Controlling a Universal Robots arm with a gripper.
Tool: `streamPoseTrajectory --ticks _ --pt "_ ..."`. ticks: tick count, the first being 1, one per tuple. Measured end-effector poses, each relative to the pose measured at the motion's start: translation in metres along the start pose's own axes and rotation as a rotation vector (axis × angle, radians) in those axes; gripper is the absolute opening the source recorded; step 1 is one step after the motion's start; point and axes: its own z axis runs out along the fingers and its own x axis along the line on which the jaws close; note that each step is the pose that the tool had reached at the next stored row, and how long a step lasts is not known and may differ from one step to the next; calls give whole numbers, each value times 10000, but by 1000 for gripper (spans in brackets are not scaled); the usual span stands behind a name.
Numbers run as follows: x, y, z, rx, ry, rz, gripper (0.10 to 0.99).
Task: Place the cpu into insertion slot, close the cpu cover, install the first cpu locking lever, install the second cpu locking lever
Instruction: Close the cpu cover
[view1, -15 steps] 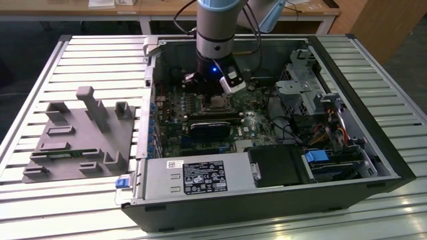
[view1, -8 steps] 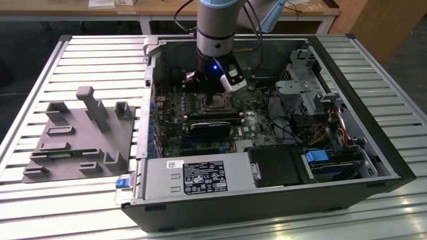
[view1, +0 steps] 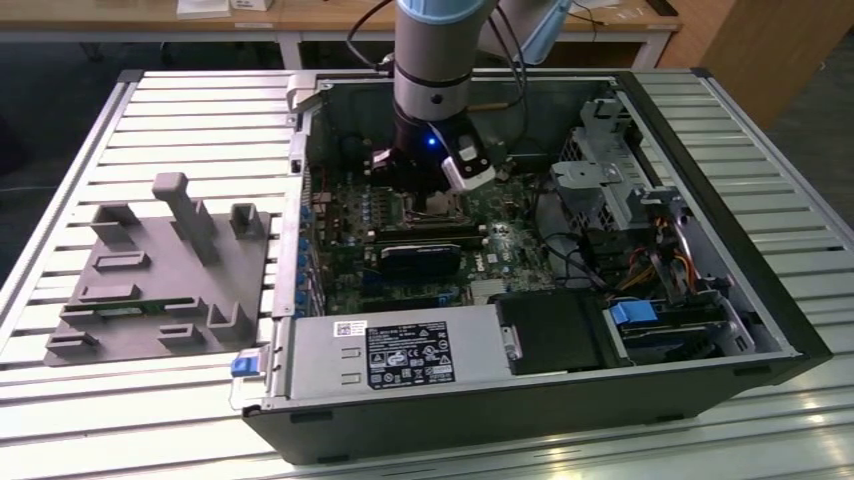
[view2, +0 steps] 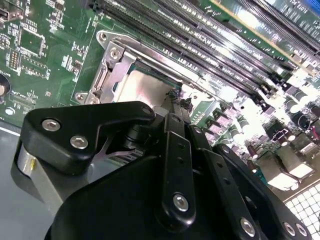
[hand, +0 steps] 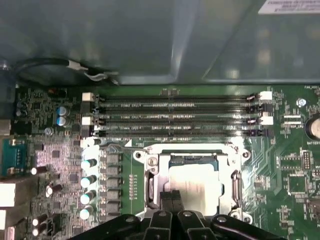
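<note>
The cpu (hand: 197, 182) (view2: 145, 87) lies flat in the insertion slot, its dull silver top showing through the window of the cpu cover (hand: 235, 180) (view2: 107, 70), which lies down around it. A thin metal lever rod (view2: 175, 67) runs along the socket's side nearest the memory slots. My gripper (hand: 171, 196) (view2: 176, 97) is shut, its two black fingertips pressed together at the cpu's edge with nothing visible between them. In the exterior view the gripper (view1: 434, 208) reaches straight down into the open computer case and hides part of the socket.
Long black memory slots (hand: 175, 112) (view2: 210, 40) run beside the socket. A row of capacitors (hand: 87, 180) stands on its other side. A black block (view1: 424, 252), the power supply (view1: 387, 355) and a drive cage (view1: 614, 180) crowd the case. A grey fixture (view1: 160, 270) sits at the exterior view's left.
</note>
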Motion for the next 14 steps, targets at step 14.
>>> streamPoseTrajectory --ticks 14 --pt "-1 -18 67 -199 -9 -3 106"
